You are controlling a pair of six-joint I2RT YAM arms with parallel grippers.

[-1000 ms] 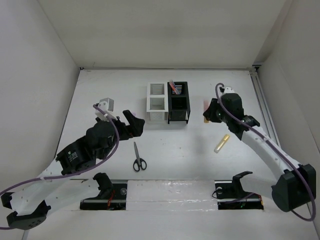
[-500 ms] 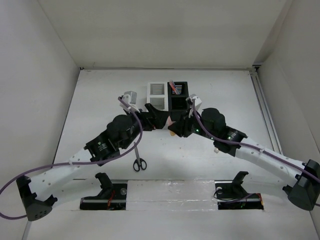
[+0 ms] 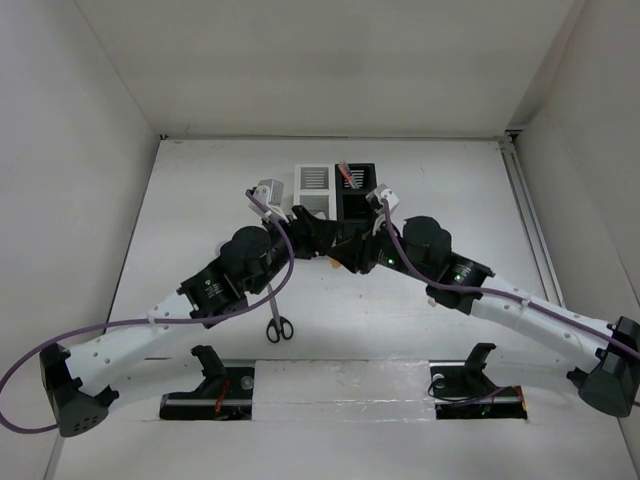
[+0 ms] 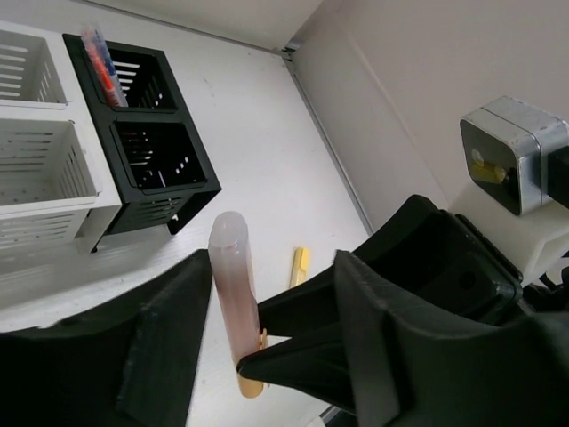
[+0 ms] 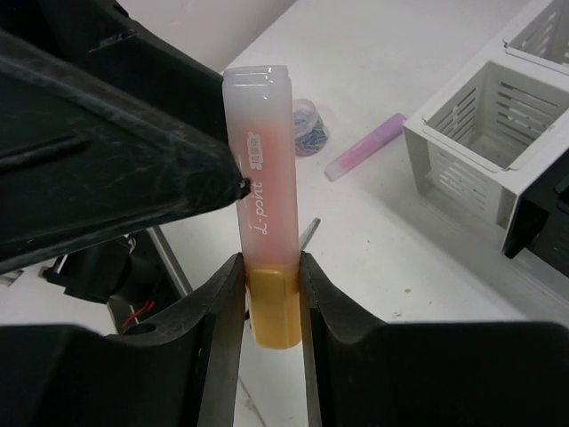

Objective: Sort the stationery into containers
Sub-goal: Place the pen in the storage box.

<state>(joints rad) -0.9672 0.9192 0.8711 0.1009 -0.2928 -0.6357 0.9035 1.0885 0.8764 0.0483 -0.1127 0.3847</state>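
Note white worktop, white enclosure walls. Find highlighter upright, base clamped in right pincer, cap inside half-open left pincer.

I see a white table boxed in on three sides by plain white panels. Past my left gripper and right gripper stands the back wall. One side wall rises well outside the left gripper, and another well outside the right one. A pale rail runs along the table's edge on the right gripper's side. The light is soft and even, with faint shadows.
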